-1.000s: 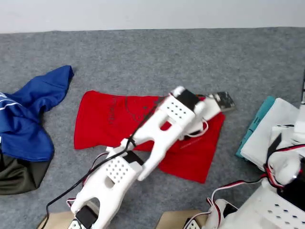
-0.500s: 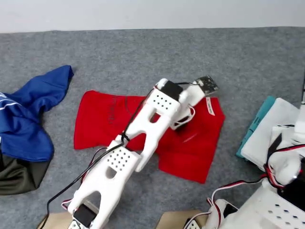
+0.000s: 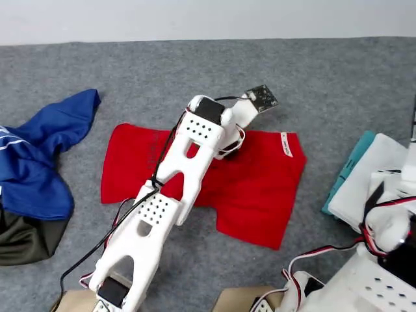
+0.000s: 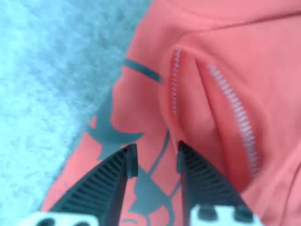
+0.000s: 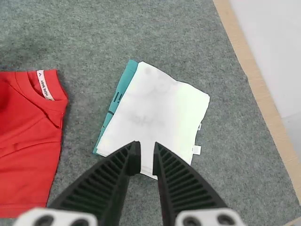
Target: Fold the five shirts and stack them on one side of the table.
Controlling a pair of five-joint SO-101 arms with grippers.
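A red shirt (image 3: 253,188) lies spread flat on the grey table cover, its collar tag (image 3: 285,143) facing up. My left arm (image 3: 195,146) reaches across it from the near edge, and its wrist is over the shirt's far edge. In the left wrist view my left gripper (image 4: 154,150) hovers just above the red shirt (image 4: 225,70), fingers a little apart over a stitched fold. A crumpled blue shirt (image 3: 39,156) lies on a dark one (image 3: 19,244) at the left. My right gripper (image 5: 146,147) is shut and empty above the folded white shirt (image 5: 155,113), which lies on a teal one (image 5: 104,136).
The folded white-on-teal stack (image 3: 364,179) sits at the right side, beside my right arm (image 3: 383,260). In the right wrist view, the table's tan edge (image 5: 254,89) runs just past the stack. Bare grey cover (image 3: 195,71) stretches along the far side.
My left arm has swung leftwards across the red shirt, away from its collar corner, uncovering the collar tag. The shirt and my right arm have stayed put.
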